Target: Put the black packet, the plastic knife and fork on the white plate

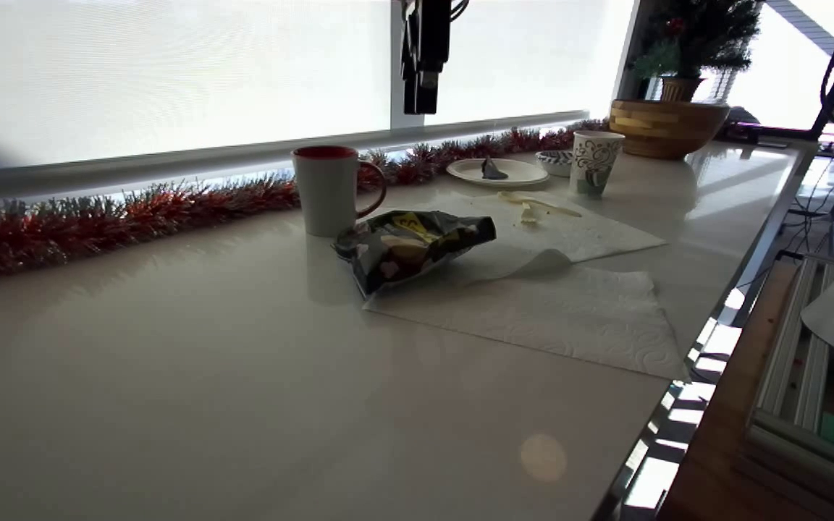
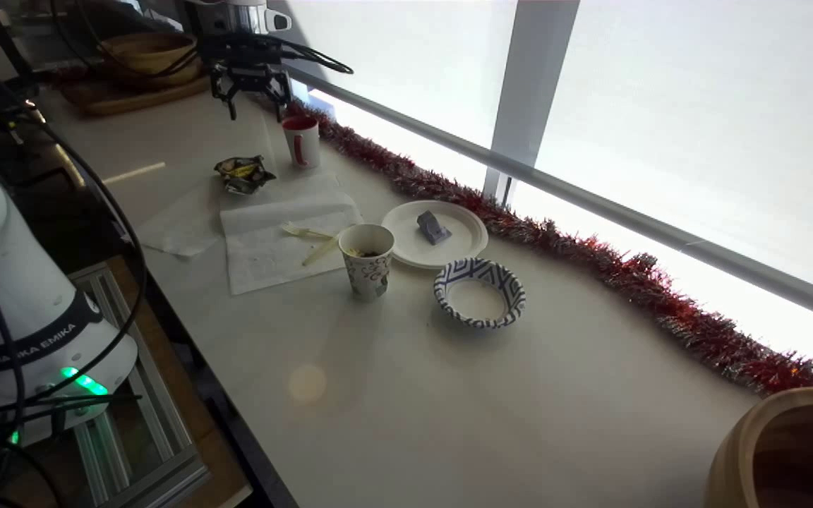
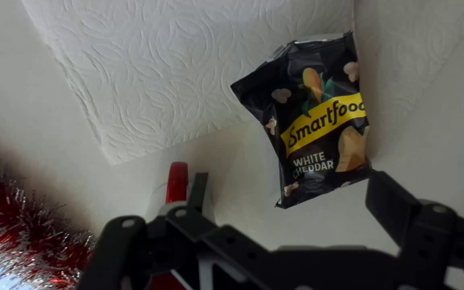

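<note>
Gripper (image 3: 290, 188): fingers (image 3: 389, 201) apart, nothing held; in wrist view, one overlaps handle (image 3: 177, 182) of mug (image 1: 324, 194). Risk: lowering for blk packet (image 3: 320, 125) w/o sideways shift prob. knocks mug over.

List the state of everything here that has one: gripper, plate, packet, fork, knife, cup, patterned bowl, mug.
Gripper: open, holding nothing
White plate: right side up, bearing a gray object
Black packet: lying label up, off the plate
Plastic fork: lying on a paper towel
Plastic knife: lying on the same paper towel
Paper cup: upright, something inside, unclear what
Patterned bowl: open side up
Mug: upright, contents not visible
</note>
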Robot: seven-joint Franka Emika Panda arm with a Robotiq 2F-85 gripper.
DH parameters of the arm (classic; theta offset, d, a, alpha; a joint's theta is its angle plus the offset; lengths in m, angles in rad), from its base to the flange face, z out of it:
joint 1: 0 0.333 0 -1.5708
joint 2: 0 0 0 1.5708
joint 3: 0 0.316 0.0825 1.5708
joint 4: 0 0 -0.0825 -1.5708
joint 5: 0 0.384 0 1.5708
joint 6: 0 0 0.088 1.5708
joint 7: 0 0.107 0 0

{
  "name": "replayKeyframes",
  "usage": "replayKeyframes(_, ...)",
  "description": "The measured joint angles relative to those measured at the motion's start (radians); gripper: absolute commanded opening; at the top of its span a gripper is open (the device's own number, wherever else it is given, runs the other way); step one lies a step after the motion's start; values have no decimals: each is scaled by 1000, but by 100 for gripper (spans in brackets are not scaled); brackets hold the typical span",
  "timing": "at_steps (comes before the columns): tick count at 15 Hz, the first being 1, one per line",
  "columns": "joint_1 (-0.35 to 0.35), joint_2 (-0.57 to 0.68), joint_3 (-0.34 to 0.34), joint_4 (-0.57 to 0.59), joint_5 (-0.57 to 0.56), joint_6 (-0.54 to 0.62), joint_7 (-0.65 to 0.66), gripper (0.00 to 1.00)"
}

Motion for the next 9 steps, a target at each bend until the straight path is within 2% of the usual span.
replayKeyframes(5,-1,113,36,18,15,85,-20,100)
replayKeyframes(6,-1,134,45,25,17,96,-21,96)
replayKeyframes(7,-2,151,53,30,18,107,-21,76)
replayKeyframes(9,-6,183,65,38,18,131,-21,69)
